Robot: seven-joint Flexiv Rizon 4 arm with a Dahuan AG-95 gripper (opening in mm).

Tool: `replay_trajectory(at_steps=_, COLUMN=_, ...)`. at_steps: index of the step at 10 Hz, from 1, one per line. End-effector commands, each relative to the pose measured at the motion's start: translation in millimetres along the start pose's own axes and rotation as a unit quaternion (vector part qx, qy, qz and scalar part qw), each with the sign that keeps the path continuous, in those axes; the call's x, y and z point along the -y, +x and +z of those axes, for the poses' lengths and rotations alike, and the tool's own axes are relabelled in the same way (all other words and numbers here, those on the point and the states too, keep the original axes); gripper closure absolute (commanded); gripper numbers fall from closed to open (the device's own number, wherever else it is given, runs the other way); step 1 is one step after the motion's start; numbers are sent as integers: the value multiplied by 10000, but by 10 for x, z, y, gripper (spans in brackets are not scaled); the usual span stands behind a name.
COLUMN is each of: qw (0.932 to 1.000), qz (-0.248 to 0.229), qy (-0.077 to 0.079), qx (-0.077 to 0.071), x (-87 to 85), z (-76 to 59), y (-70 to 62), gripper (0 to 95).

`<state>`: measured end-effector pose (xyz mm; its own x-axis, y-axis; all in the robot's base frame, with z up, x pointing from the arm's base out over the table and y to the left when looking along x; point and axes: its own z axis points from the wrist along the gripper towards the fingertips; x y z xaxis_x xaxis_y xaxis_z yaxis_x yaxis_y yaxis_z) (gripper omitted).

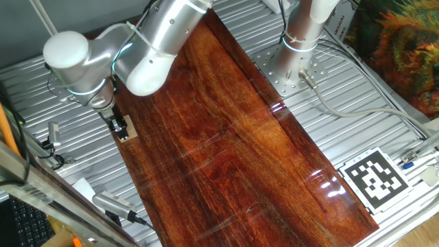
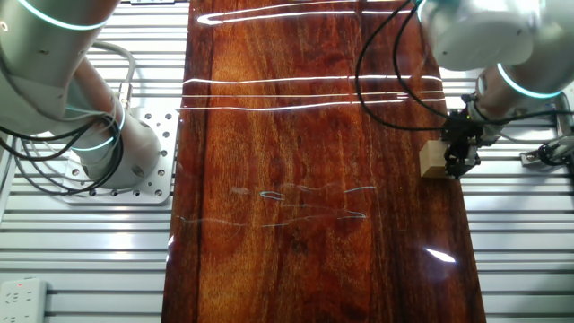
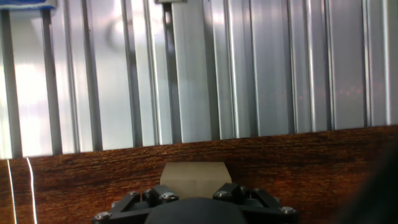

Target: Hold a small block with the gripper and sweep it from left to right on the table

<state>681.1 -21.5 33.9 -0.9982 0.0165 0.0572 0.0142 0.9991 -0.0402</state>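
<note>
The small block (image 2: 433, 160) is a light tan wooden cube at the edge of the reddish-brown table (image 2: 314, 179). In one fixed view it shows at the table's left edge (image 1: 126, 133), under the black gripper (image 1: 121, 126). In the other fixed view the gripper (image 2: 459, 154) sits against the block's right side. In the hand view the block (image 3: 194, 176) sits between the two black fingers (image 3: 235, 192), on the table (image 3: 323, 168) near its edge. The gripper is shut on the block.
Ribbed grey metal surface (image 1: 384, 123) surrounds the table. A fixed white column (image 1: 305, 31) stands on a plate at the back. A black-and-white marker tag (image 1: 376, 177) lies at right. Cables (image 2: 395, 81) hang over the table.
</note>
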Motion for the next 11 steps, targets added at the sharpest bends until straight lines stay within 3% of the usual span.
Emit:
replay_trajectory(at_steps=1, qw=9997, qz=116, qy=-236, qx=-24, x=1, z=63, y=-11, gripper=760)
replay_trajectory(at_steps=2, qw=9997, qz=108, qy=-219, qx=45, x=0, z=64, y=-12, gripper=760)
replay_trajectory(at_steps=3, qw=9997, qz=108, qy=-206, qx=18, x=0, z=64, y=-12, gripper=760)
replay_trajectory(at_steps=5, qw=9997, qz=87, qy=-132, qx=-168, x=0, z=55, y=-11, gripper=760)
replay_trajectory(at_steps=6, qw=9998, qz=83, qy=-123, qx=-161, x=0, z=52, y=-11, gripper=760)
replay_trajectory(at_steps=7, qw=9997, qz=116, qy=-205, qx=35, x=1, z=50, y=-11, gripper=760)
replay_trajectory(at_steps=8, qw=9997, qz=113, qy=-204, qx=81, x=0, z=50, y=-11, gripper=760)
replay_trajectory(at_steps=11, qw=9998, qz=52, qy=-161, qx=-94, x=4, z=52, y=-2, gripper=760)
